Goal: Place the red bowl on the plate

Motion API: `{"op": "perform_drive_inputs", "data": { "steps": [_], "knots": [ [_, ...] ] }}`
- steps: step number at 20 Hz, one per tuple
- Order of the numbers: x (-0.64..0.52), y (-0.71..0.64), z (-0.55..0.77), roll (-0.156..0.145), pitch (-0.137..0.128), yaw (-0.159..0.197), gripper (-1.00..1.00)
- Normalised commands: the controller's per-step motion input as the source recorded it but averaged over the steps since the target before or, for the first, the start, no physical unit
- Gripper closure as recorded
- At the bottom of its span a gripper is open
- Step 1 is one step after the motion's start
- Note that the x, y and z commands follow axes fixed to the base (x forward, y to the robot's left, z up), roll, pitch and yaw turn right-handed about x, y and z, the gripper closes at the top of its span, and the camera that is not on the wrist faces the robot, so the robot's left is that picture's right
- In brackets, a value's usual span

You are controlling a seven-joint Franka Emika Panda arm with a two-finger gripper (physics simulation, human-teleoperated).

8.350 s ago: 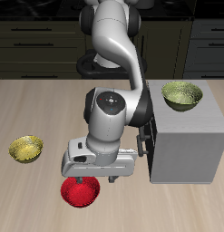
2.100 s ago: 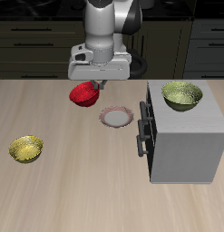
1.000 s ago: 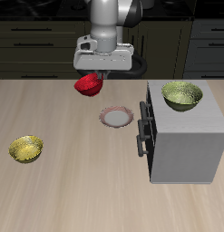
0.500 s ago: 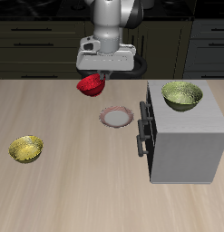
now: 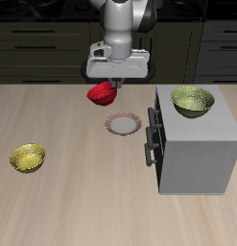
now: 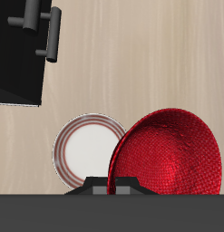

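Observation:
The red bowl (image 5: 101,94) hangs tilted in the air, held by its rim in my gripper (image 5: 113,86), which is shut on it. The plate (image 5: 122,124), with its pinkish-brown rim and pale centre, lies on the table below the bowl, a little nearer the front edge. In the wrist view the red bowl (image 6: 168,152) shows its speckled inside and overlaps the edge of the plate (image 6: 87,154). My fingertips are in view on either side of the bowl's rim.
A grey cabinet (image 5: 196,154) stands beside the plate, with a yellow-green bowl (image 5: 193,101) on top and a dark handle (image 5: 152,135) facing the plate. Another yellow-green bowl (image 5: 28,158) sits on the table farther from the cabinet.
My gripper has carried the red bowl sideways toward the plate and the cabinet over the last second; the bowl stays held and tilted. Nothing else moved.

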Motion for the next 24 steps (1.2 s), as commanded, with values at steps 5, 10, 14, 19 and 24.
{"op": "perform_drive_inputs", "data": {
  "steps": [5,10,14,19,24],
  "knots": [
    [0.11,0.32,-0.17,0.022,0.050,-0.030,1.00],
    [0.04,0.19,-0.16,0.006,0.044,-0.029,1.00],
    [-0.01,0.16,-0.22,0.026,0.034,-0.004,1.00],
    [0.00,-0.02,-0.23,-0.007,0.048,0.004,1.00],
    [0.02,0.06,-0.30,0.016,0.064,-0.018,1.00]
  ]
}}
